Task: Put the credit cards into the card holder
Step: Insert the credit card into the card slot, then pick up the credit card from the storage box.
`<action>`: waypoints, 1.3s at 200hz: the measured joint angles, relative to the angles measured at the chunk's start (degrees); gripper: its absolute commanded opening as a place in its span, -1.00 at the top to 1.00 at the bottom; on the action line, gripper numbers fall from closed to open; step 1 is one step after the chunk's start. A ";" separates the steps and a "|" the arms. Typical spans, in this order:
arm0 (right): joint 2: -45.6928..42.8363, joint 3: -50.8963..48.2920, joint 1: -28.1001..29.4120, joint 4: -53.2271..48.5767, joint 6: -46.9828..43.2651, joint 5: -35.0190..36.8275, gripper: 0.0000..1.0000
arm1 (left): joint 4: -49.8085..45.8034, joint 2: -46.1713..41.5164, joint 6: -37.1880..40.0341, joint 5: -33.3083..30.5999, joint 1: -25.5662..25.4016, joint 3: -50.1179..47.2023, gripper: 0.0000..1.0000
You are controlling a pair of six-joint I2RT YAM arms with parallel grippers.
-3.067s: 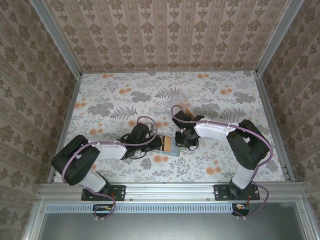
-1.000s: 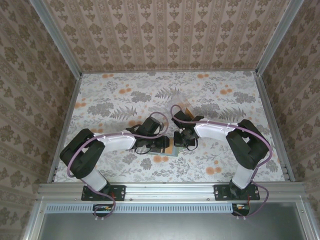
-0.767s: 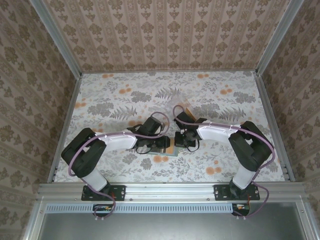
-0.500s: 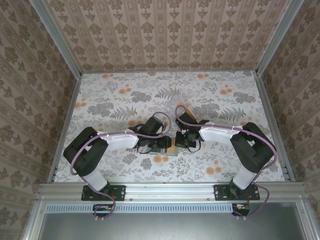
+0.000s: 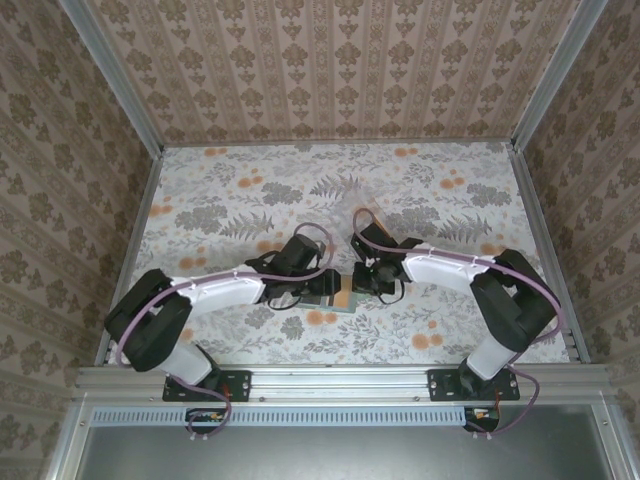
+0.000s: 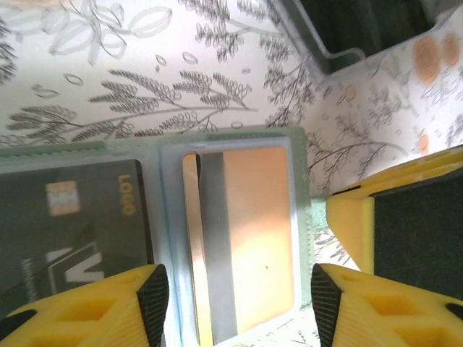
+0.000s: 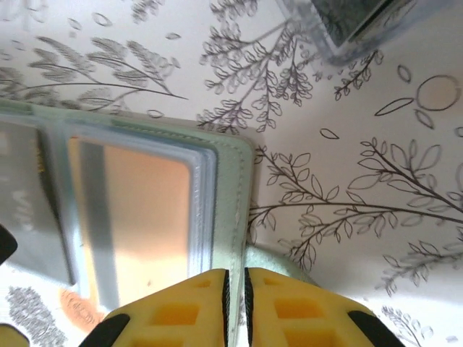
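I saw three ways this could go wrong. The two grippers were working very close together over one small wallet, so a careless move by either arm could have knocked the fingers together. The card holder lay open and flat on the table between them. The right gripper had its jaws drawn almost together with the holder's right edge running between them, which I read as a pinch. If that pinch had slipped, I judged the holder would skate on the cloth. The left gripper hung spread wide and empty, astride the orange card in the right-hand pocket. A finger dragged across that pocket could have pulled the card back out.

The table wore a smooth, pale floral-print cloth. The holder looked like soft sage-green material with a raised border, rounded corners and glossy clear sleeves. The clear box just beyond it was rigid, transparent plastic. The black card in the left-hand pocket was thin, stiff and matte, with a gold chip. The orange one was shiny, with a grey stripe.
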 measured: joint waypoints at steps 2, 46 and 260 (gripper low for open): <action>-0.28 0.20 -0.07 -0.26 0.02 0.07 0.57 | -0.02 -0.37 -0.07 -0.11 0.00 -0.09 -0.16; -5.99 5.95 -1.95 -6.80 -4.39 3.87 0.40 | -1.25 -5.29 -0.83 -3.93 0.46 -1.05 -0.22; 19.69 37.77 2.05 -28.22 -27.69 29.31 0.34 | -1.03 -19.98 -6.64 -15.34 4.59 -8.94 -0.66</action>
